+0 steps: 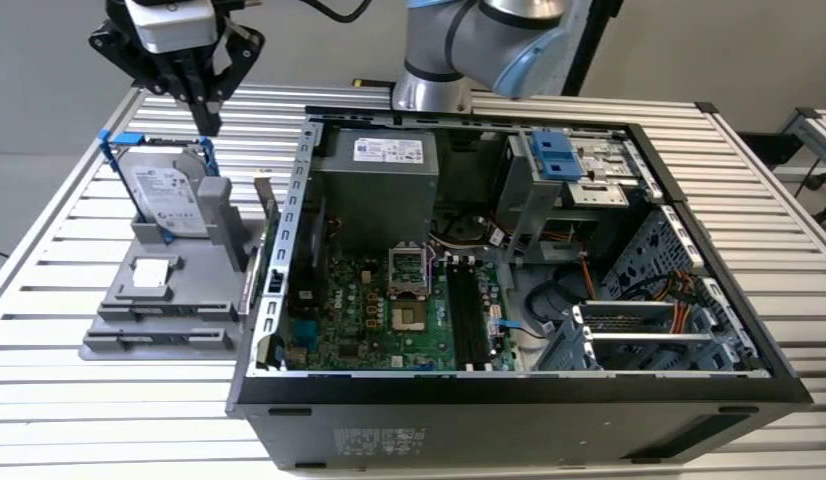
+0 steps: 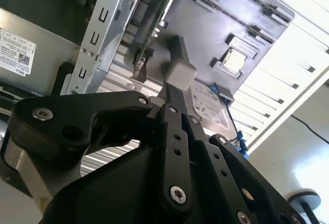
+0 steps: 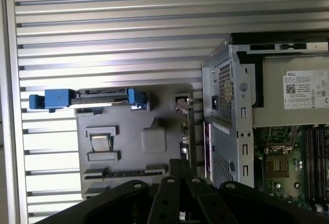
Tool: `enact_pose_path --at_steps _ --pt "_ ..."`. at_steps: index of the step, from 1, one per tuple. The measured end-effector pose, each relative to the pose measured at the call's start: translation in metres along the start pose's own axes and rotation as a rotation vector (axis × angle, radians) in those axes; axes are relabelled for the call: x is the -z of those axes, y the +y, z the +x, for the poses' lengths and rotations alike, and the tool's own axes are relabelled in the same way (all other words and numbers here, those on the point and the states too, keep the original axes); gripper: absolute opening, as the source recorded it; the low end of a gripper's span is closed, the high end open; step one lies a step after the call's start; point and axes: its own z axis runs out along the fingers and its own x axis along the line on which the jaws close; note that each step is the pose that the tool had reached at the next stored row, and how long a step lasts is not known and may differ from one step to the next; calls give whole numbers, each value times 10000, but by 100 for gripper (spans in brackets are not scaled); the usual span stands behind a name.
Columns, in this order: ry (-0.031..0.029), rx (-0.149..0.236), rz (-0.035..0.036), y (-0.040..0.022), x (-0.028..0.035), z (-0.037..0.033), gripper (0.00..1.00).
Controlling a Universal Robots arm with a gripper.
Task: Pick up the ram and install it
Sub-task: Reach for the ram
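end effector (image 1: 206, 122) in clear air | below: upright hard drive (image 1: 166, 198), case wall (image 1: 298, 225) beside gray fixture (image 1: 146, 312)

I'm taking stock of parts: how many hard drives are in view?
1. The hard drive stands upright in the gray holder, to the exterior view's left of the case. Others may be hidden inside the case's bays.

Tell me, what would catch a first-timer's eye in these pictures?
The big open computer case dominates the exterior view, lying on its side on the slatted table with its green motherboard exposed. To the exterior view's left of it, a silver hard drive in a blue bracket stands upright in a grey holder, and the robot's black gripper hangs above them.
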Motion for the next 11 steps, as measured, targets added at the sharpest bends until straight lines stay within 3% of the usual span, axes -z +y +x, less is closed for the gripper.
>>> enact_pose_path --at_steps 11 --pt "55 2 2 -16 4 230 0"
